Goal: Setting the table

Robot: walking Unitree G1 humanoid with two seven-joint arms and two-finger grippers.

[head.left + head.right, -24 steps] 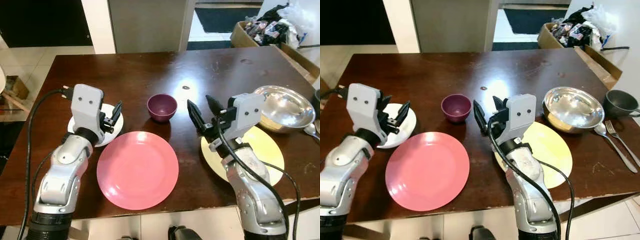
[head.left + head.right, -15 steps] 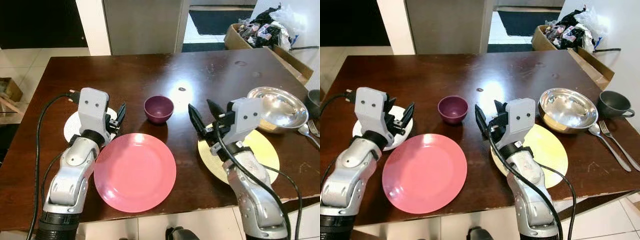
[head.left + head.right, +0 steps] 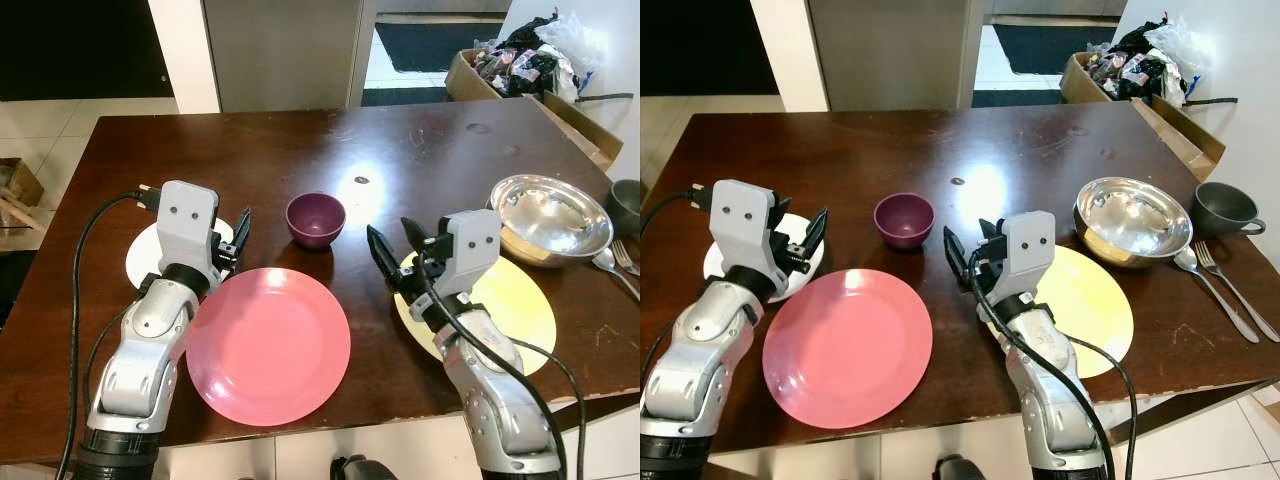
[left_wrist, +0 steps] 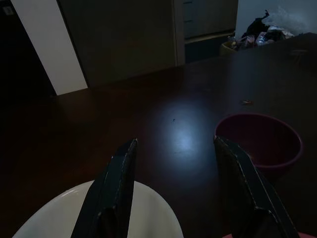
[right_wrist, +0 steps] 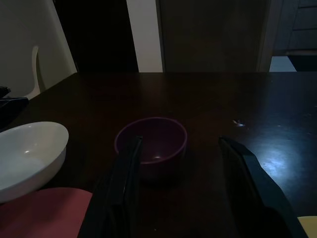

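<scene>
A dark wooden table (image 3: 250, 150) stands on pale tiled floor (image 3: 60, 125), beyond it a cluttered cardboard box (image 3: 500, 68).

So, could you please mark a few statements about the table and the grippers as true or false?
1. The purple bowl sits on the pink plate. False: it stands on the bare table, beyond the plate.
2. The right gripper is open and holds nothing. True.
3. The steel bowl lies next to the yellow plate. True.
4. The left gripper is shut on the white dish. False: it hovers open above the dish.
5. A fork and a spoon lie near the table's right edge. True.
</scene>
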